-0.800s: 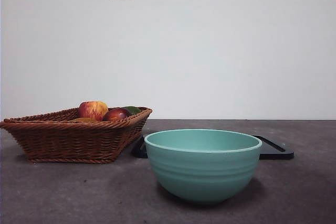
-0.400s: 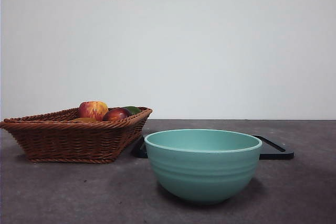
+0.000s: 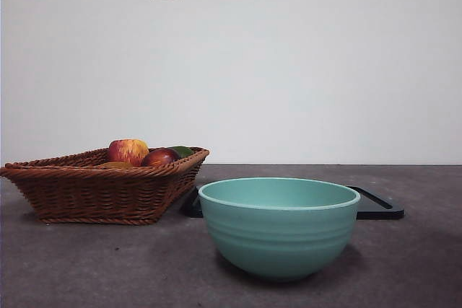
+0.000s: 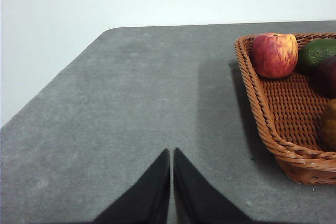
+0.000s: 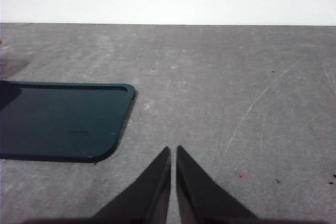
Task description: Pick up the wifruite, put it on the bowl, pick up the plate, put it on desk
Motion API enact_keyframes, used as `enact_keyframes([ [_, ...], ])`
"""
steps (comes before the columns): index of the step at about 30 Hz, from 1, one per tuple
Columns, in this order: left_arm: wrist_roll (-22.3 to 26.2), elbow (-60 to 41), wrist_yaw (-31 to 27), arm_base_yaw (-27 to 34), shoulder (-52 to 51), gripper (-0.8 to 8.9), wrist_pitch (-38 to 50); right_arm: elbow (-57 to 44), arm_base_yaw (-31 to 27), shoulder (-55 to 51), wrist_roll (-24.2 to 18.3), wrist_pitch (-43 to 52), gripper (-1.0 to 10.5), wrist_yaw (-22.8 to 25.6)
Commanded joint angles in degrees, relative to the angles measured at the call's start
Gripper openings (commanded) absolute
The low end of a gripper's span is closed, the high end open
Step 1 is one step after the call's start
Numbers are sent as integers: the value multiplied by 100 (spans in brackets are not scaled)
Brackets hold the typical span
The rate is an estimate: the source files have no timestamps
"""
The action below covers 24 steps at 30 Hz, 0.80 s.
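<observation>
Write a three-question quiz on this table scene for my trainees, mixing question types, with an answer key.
1. True or false: the bowl already holds a fruit.
2. Which container holds the apple? A) wicker basket B) black tray C) bowl
3. Fill in: both the left gripper and the right gripper hang over the bare ____ with jaws shut.

Key
1. False: its visible interior shows no fruit, though the floor is hidden.
2. A
3. desk
</observation>
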Motion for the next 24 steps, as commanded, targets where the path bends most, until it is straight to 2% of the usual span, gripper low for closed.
enact_keyframes([
  [1,-15,-120,-31,15,-13,9,-31,-33,-11,-15,57,-44,9,28],
  [24,-15,-120,-31,15,-13,9,-31,-28,-11,-15,57,59,9,20],
])
